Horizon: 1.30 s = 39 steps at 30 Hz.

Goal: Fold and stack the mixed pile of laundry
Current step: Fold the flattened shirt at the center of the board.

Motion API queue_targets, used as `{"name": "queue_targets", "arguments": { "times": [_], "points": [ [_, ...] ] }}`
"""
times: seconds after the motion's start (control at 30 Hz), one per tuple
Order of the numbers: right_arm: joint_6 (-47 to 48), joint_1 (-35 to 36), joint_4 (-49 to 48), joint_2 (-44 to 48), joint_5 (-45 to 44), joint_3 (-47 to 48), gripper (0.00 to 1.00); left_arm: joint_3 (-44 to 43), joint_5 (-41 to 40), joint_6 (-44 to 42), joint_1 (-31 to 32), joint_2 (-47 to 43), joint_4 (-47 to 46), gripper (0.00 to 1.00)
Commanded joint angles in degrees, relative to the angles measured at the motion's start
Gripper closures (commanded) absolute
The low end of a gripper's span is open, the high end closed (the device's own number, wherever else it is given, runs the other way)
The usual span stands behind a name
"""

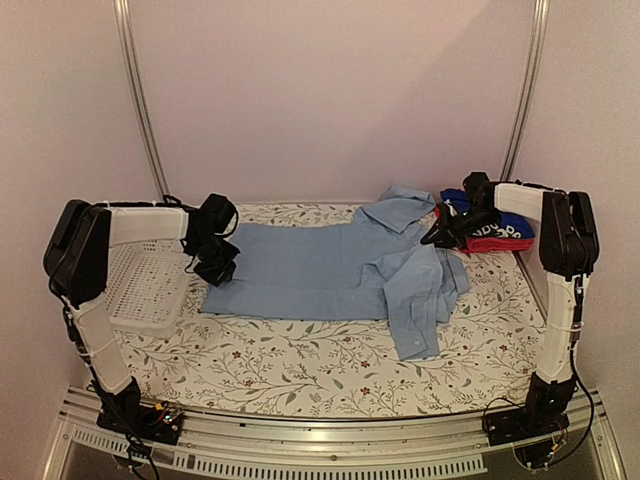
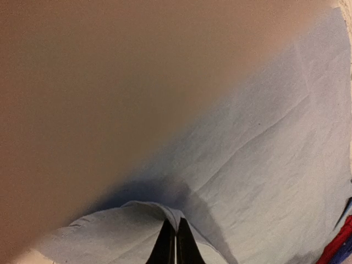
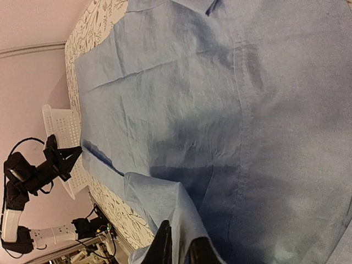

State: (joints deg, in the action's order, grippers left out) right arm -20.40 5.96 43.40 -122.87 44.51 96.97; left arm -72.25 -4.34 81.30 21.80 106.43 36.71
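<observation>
A large light-blue collared shirt [image 1: 320, 270] lies spread flat on the floral table cover, one sleeve hanging toward the front right. My left gripper [image 1: 218, 272] is at its left hem, shut on a raised fold of the cloth [image 2: 176, 223]. My right gripper [image 1: 432, 240] is at the shoulder by the collar, and its fingers pinch a lifted ridge of the same shirt [image 3: 181, 234]. At the back right, behind the right gripper, a royal-blue shirt with white print [image 1: 500, 225] rests on a red garment [image 1: 495, 244].
A white perforated basket [image 1: 145, 290] stands at the table's left edge under the left arm, also seen in the right wrist view [image 3: 60, 126]. The floral cover [image 1: 300, 360] shows bare along the front. Metal frame posts rise at the back corners.
</observation>
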Motion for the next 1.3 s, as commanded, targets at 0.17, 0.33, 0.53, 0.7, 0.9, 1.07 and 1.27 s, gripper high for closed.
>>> {"name": "queue_targets", "arguments": {
  "times": [0.17, 0.33, 0.53, 0.7, 0.9, 1.07, 1.27],
  "points": [
    [4.8, -0.89, 4.07, 1.46, 1.18, 3.08, 0.37, -5.84, -0.55, -11.64, -0.22, 1.22, -0.62, 0.44],
    [3.63, -4.04, 1.77, 13.19, 1.14, -5.07, 0.24, -10.78, -7.44, -21.69, 3.63, -3.37, 0.14, 0.01],
    [4.42, -8.15, 1.26, 21.05, 0.26, -13.85, 0.16, -2.35, -8.64, -24.1, 5.42, -13.05, -3.92, 0.0],
    [6.02, -8.33, 1.36, 26.56, 0.52, -20.22, 0.17, 8.53, -3.32, -30.99, 7.75, -23.44, -15.7, 0.0],
    [6.6, -8.73, 0.03, 31.01, 2.85, -26.02, 0.19, 7.69, -0.95, -50.53, 21.53, -22.8, -19.38, 0.0],
    [6.07, -10.06, -0.59, 31.72, 3.23, -27.18, 0.19, 0.29, 3.76, -69.86, 34.13, -11.33, -22.67, 0.01],
    [5.53, -12.96, -1.92, 32.46, 4.8, -29.22, 0.2, -16.07, 9.57, -89.68, 44.8, 5.49, -19.24, 0.17]
  ]
}}
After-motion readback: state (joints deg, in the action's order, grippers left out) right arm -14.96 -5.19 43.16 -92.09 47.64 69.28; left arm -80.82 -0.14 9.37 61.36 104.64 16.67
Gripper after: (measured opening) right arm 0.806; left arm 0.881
